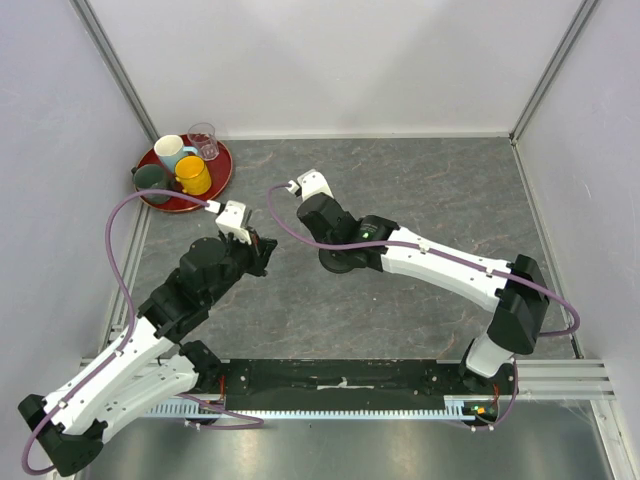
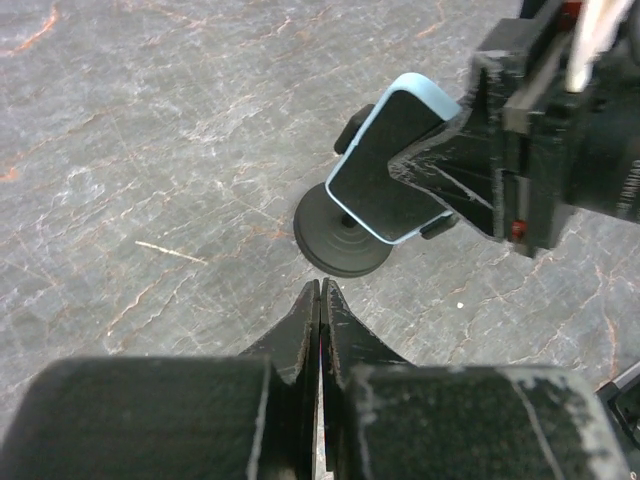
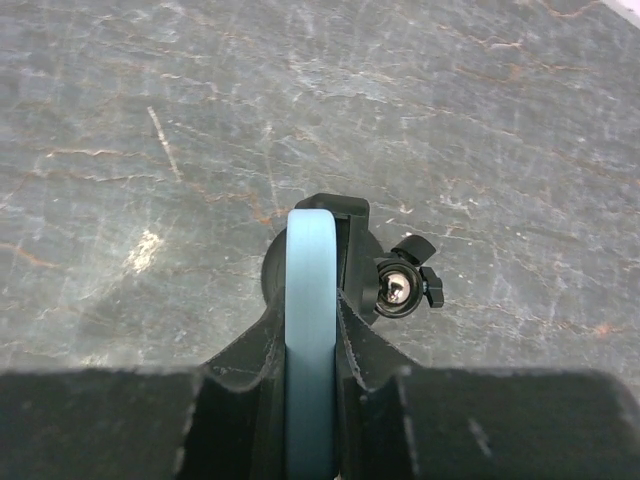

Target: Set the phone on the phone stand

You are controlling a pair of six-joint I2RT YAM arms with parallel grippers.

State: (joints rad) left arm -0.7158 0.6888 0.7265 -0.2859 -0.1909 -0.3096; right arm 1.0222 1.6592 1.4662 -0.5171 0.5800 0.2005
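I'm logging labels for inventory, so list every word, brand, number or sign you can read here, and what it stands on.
No text can be read in any view.
The phone: black screen, no lettering shows.
The stand: no marking visible.
The right arm's casing: faint light marks by the picture's edge, too blurred to read.
The cups on the tray: too small to tell any print.

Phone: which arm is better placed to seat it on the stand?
Right. The right tool is shut on the phone, holding it tilted just above the disc base of the phone stand. The left tool is shut, empty, short of the stand.
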